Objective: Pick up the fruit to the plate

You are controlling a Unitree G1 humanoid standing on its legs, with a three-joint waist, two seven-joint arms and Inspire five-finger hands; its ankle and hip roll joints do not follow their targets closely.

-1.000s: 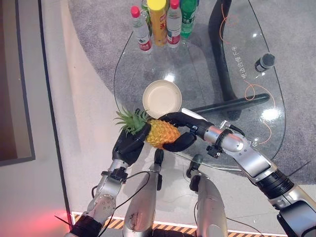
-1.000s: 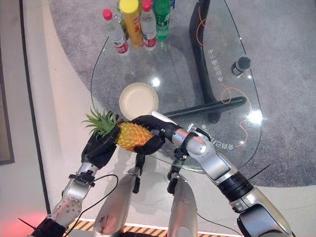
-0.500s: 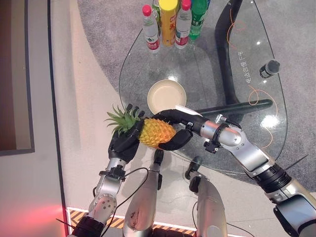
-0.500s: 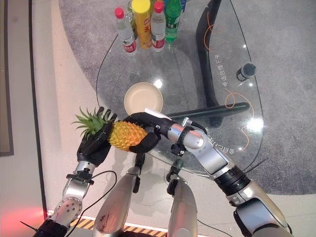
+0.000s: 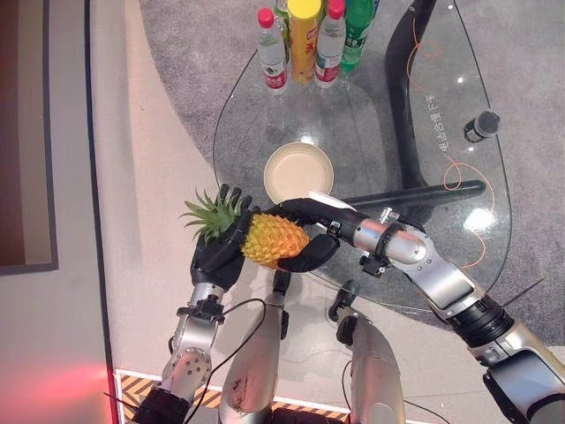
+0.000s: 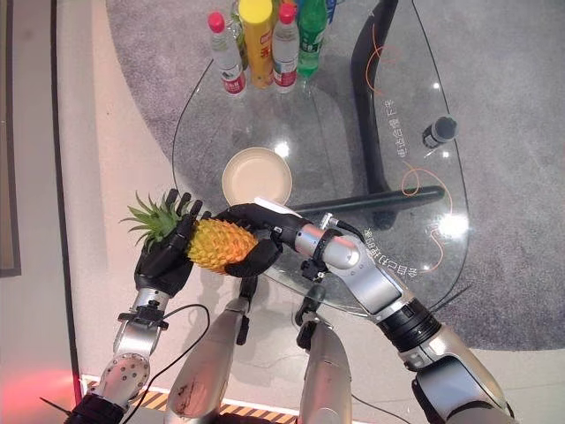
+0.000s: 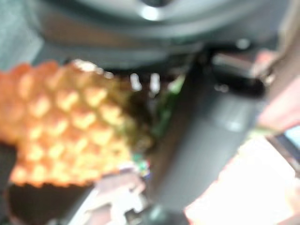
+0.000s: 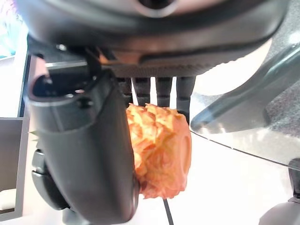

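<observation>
Yellow-orange pineapple [image 5: 274,240] is held in the air between both hands, just off the counter's near-left edge and above the floor, short of the plate [image 5: 298,172]. Left hand [image 5: 219,255] cups the leafy end w/ fingers [image 5: 231,196] mostly straight against the crown; leaves partly hidden behind them. Right hand [image 5: 311,231] wraps the body, fingers over the top, thumb curled under; fruit's right end visible between them. Left wrist view too blurred to read the hand, shows pineapple skin. Plate sits beyond on the glass counter [image 5: 371,132], apart from the fruit. Bottles [image 5: 309,40] cluster at the far edge; small dark cylinder [image 5: 480,125] far right, orange cord [image 5: 459,172] near it. Grey carpet [image 5: 177,44] beneath, pale floor [image 5: 132,221] at left.
</observation>
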